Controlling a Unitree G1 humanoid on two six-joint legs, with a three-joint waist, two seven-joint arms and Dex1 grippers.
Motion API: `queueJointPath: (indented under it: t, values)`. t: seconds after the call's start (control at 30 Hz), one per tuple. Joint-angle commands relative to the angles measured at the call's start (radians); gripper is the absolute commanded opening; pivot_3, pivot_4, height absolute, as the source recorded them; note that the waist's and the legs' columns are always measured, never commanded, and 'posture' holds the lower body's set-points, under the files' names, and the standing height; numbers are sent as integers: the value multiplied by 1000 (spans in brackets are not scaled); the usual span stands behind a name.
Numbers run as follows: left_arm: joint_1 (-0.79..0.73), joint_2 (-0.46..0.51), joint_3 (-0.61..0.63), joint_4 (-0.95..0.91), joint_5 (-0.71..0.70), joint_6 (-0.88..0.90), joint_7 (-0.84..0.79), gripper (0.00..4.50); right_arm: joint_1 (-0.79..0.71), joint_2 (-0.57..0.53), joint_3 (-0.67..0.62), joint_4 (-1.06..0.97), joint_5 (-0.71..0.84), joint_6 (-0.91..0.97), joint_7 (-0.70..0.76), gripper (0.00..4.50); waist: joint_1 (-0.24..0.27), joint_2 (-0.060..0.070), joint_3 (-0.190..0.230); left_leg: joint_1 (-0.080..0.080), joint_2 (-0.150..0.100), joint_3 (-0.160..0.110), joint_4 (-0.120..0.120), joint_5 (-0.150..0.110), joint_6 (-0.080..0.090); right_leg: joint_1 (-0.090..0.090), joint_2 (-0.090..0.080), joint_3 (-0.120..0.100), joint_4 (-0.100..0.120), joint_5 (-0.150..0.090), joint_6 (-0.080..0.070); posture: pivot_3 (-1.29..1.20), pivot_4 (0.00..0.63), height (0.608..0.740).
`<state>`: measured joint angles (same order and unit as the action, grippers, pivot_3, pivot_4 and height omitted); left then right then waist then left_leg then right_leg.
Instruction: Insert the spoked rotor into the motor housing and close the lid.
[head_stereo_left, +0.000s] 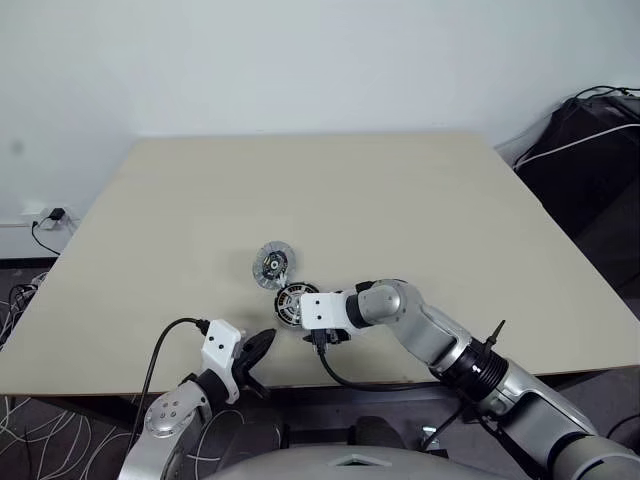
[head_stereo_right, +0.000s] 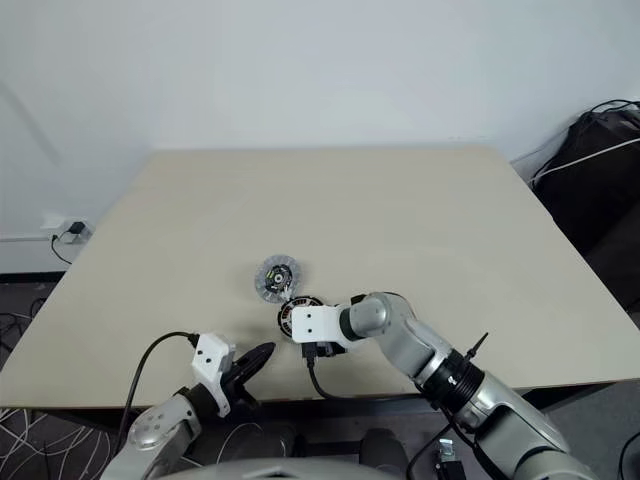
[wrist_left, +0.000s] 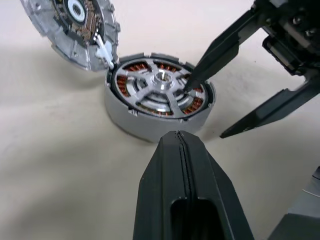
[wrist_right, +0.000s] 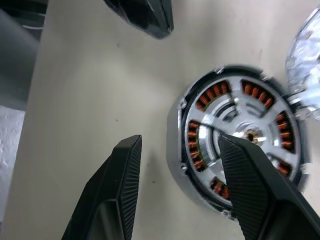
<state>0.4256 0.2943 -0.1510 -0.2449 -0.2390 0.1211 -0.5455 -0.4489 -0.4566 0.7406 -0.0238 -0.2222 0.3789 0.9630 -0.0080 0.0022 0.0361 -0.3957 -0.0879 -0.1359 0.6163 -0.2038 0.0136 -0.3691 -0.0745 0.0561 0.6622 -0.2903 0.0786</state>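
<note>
Down at the left, near the front edge of the table: left gripper, fingers pressed tight together, nothing between them, tip aimed toward the middle of the table. Just short of the motor housing, not touching it, as seen from the left wrist.

Moving right: the lid sitting at a tilt, circuit-board face up, just behind the housing. In the left wrist view, a small white tab on its rim right at the housing's edge; touching or not, cannot tell.

Next, the motor housing itself, sitting flat on the table between the two grippers. The spoked rotor already seated inside, silver spokes and hub up, copper windings showing through the gaps. Lid not yet on.

Further right: right gripper, jaws spread apart, gripping nothing. One finger over the rotor's face, its tip down near the spokes beside the hub; the other finger outside the housing wall, over bare table. Housing rim between the two fingers.

Far right, off the table: a dark bag with cables.
</note>
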Motion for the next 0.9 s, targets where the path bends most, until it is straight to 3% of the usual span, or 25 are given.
queueJointPath:
  t: [0.03, 0.3, 0.57, 0.77, 0.9]
  values:
    - [-2, -6, 1, -45, -7, -21, 2, 0, -21, 3, -4, 13, -21, -18, 20, 2214, 0, 0, 0, 0, 0, 0, 0, 0, 0, 0, 0, 0, 0, 0, 0, 0, 0, 740]
    - [6, -2, 5, -31, -5, -37, -4, 0, -11, 0, -13, 31, -46, -29, 29, 5, 2, 0, -1, 0, 0, 0, 0, 0, 0, 0, 0, 0, 0, 0, 0, 0, 0, 740]
    - [-7, -7, 0, -6, -3, -48, -6, 0, 19, 51, -93, 6, 12, 35, -3, 1, 4, 0, -1, 0, 0, 0, 1, 0, 0, 1, 0, 0, 1, 0, 0, 0, 0, 740]
    - [-8, -11, -4, 22, 1, -69, -12, 0, 85, 111, -250, -109, 79, 281, -110, 1, 7, 0, -1, 0, 0, 0, 1, 0, 0, 0, 0, 0, 2, 0, 0, 0, 0, 740]
    - [-7, -16, -8, 26, 2, -75, -14, 0, 153, 70, -290, -248, 104, 408, -126, 1, 21, 0, -1, -1, -1, 0, 1, 0, 0, 0, -1, 0, 1, 0, 0, 0, 0, 740]
